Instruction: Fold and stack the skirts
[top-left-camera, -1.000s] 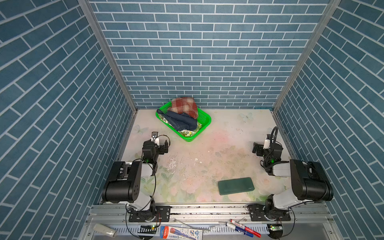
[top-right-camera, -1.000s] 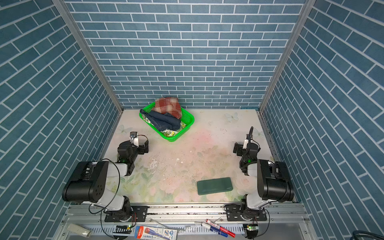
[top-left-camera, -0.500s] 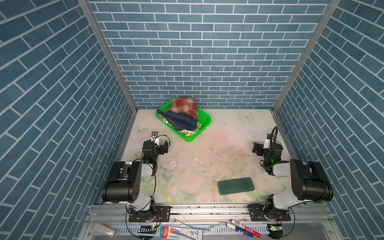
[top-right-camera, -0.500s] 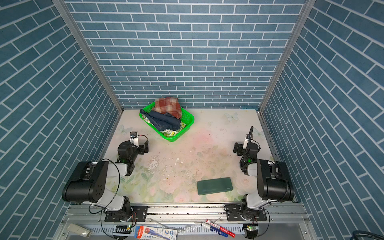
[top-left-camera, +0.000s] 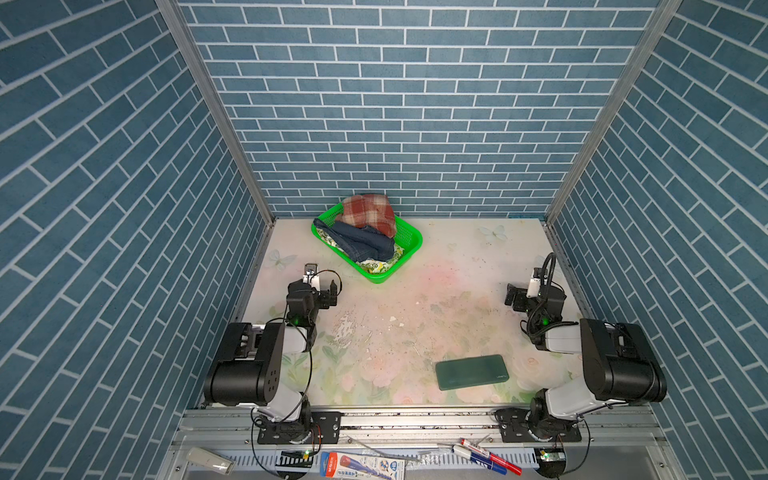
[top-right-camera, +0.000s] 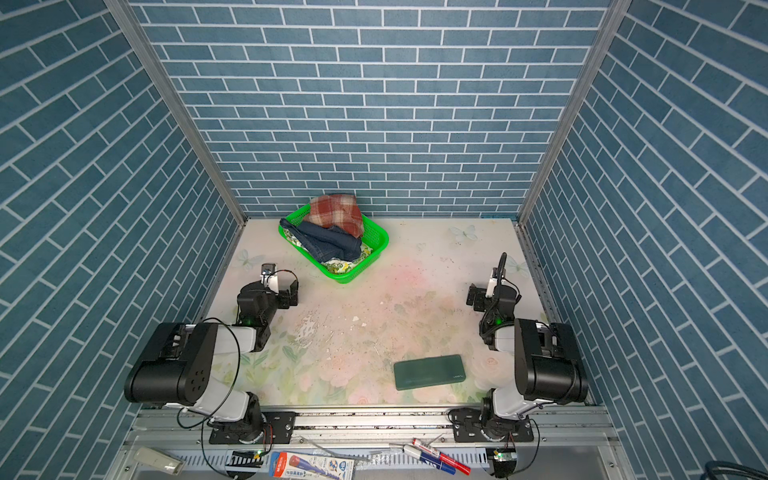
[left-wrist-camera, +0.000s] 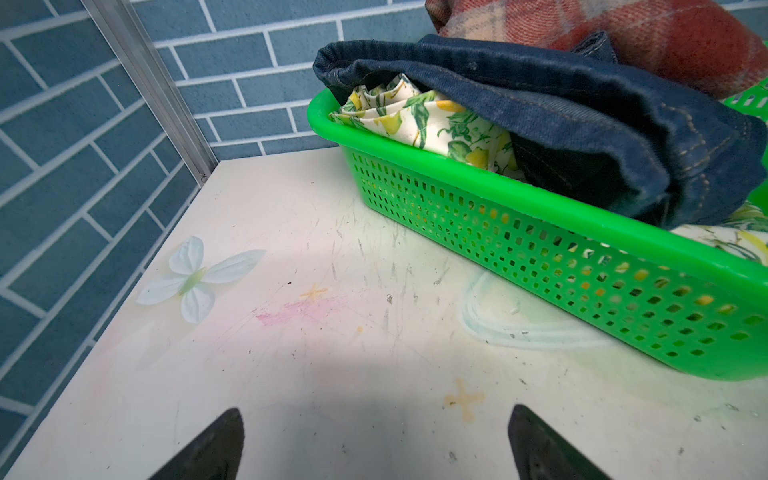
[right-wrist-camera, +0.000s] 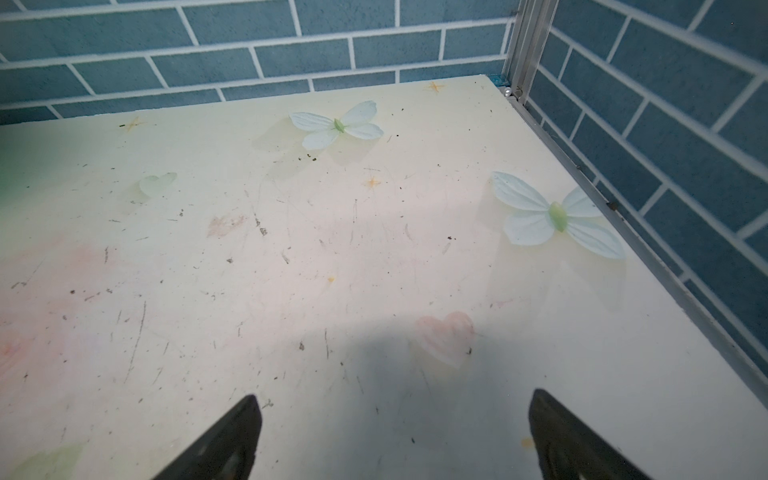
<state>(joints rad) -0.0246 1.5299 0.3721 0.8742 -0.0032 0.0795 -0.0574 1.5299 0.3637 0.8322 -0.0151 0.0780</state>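
Three skirts lie heaped in a green mesh basket (top-left-camera: 410, 237) at the rear of the bench (top-left-camera: 436, 291), left of middle and close to the back brick wall.
- The rust-red and cream plaid skirt (top-left-camera: 368, 212) sits bunched on top, at the wall side of the heap.
- The dark blue denim skirt (top-left-camera: 365, 243) lies below it and crosses the basket. In the left wrist view one fold of it hangs over the near rim.
- The cream lemon-print skirt (top-left-camera: 379, 266) is lowest. It shows at the front corner of the basket and under the denim.

None of the skirts is folded, and none lies on the bench.

The left end effector (left-wrist-camera: 376, 417) has its jaws spread wide and grips nothing. It is low over the bench, short of the basket and clear of it.

The right end effector (right-wrist-camera: 394, 397) also has its jaws spread wide and empty. It is near the right edge of the bench, well apart from the basket.

A flat dark green slab (top-left-camera: 472, 371) lies near the front edge, right of middle.
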